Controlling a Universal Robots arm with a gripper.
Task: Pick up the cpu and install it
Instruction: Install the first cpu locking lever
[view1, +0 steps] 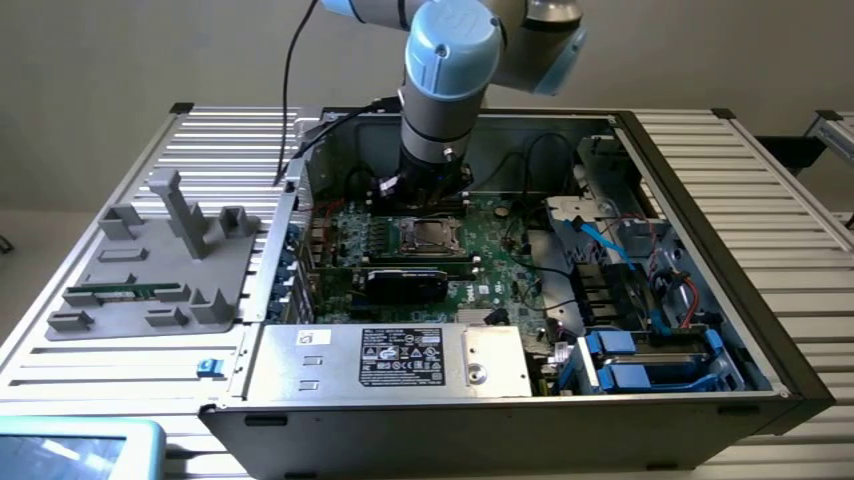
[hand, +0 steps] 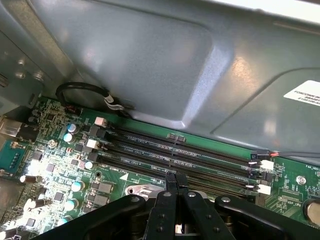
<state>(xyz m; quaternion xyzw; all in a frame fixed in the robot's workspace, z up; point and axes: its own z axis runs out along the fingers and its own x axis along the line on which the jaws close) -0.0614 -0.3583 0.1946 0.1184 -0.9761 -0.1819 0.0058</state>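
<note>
Wrist view: my claw (hand: 176, 179) is hanging pressed together, pinching nothing, its tips over the memory slots (hand: 200, 156).
I am reading this as the seating end of the install. In the exterior view the cpu (view1: 430, 236) is looking to me like the pale square lying inside the socket (view1: 404, 222) frame, just beside the claw's tips on the camera's side, though I cannot tell whether it is sitting fully flat. I am judging that any next move is calling for a slow, level approach, keeping clear of the slots.
</note>
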